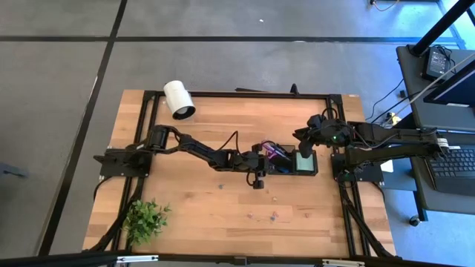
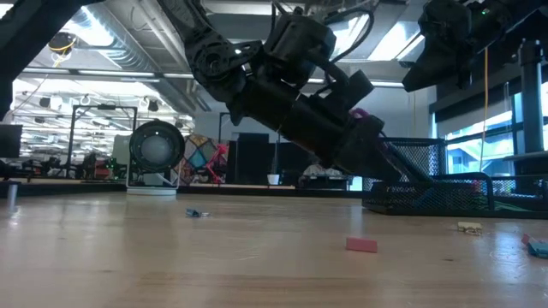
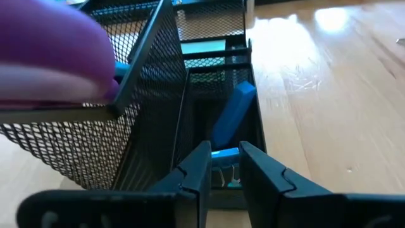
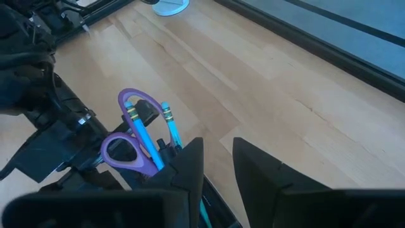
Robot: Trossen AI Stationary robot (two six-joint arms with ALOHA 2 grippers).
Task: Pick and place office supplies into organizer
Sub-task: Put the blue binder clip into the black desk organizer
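I am hovering my left gripper (image 3: 223, 172), fingers slightly apart (holding a small blue piece), directly over the organizer (image 3: 152, 82), its long axis running straight ahead.

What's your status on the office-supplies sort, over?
Left pincer down at black mesh organizer. Right pincer open, empty, hovering close by. Purple-handled scissors and blue pencils in organizer. Small pink block loose on wooden table.

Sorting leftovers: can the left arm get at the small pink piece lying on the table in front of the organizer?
Probably yes. The pink piece lies alone on bare table, while the left gripper hangs nearby at the organizer, with nothing between.
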